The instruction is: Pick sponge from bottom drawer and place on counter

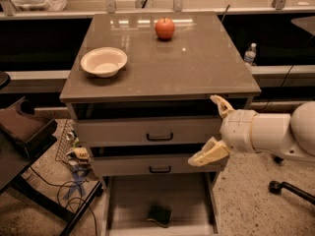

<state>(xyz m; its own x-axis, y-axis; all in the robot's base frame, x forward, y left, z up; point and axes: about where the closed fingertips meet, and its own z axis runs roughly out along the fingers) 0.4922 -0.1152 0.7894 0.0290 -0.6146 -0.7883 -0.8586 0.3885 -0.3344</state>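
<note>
I see the gripper (215, 130) spread wide, holding nothing, in front of the right end of the 2 upper drawers (142, 131). Below it, the sponge (160, 214) lies in the bottom drawer (129, 200). A bowl (104, 61) and an apple (165, 28) sit on the counter (202, 65).

counter (197, 68): cream bowl (104, 61) left, red apple (165, 28) rear | pincer (203, 130): spread, below counter's front-right edge

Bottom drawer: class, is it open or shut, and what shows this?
Open. The bottom drawer is pulled out, its floor exposed with the sponge lying inside. The gripper, fingers spread, hovers by the upper drawers.
</note>
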